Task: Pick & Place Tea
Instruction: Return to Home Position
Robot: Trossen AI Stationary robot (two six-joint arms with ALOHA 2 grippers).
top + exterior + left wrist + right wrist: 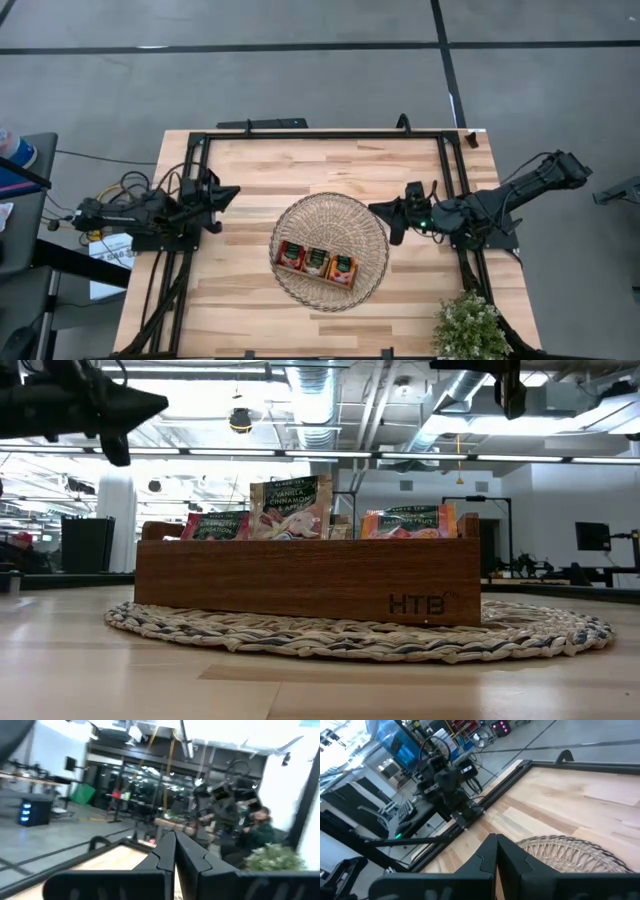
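High view footage showed the wooden bench point(250, 170) carrying a round wicker basket point(372, 240) at its middle, with a potted plant point(470, 325) at one near corner. Inside the basket a brown wooden tray point(300, 585) was seen, and the tea sachets point(317, 260) were all stood in its three sections: red at one end, pale in the middle, orange at the other end. None was seen loose on the bench. The left fingers point(167, 857) were held above the bench's left side, well apart from the basket, pressed together with nothing between them. The right fingers point(490, 855) were likewise closed on nothing, raised just beside the basket's right rim.

The sorting was judged complete, with only the retreat of the arms left. Trouble would most likely be caused by the right arm: if it were swung low, the rim could be caught and the basket and tray dragged askew. The sachets were only propped upright, the middle one standing tallest in the low view, so a knock could tip them out.
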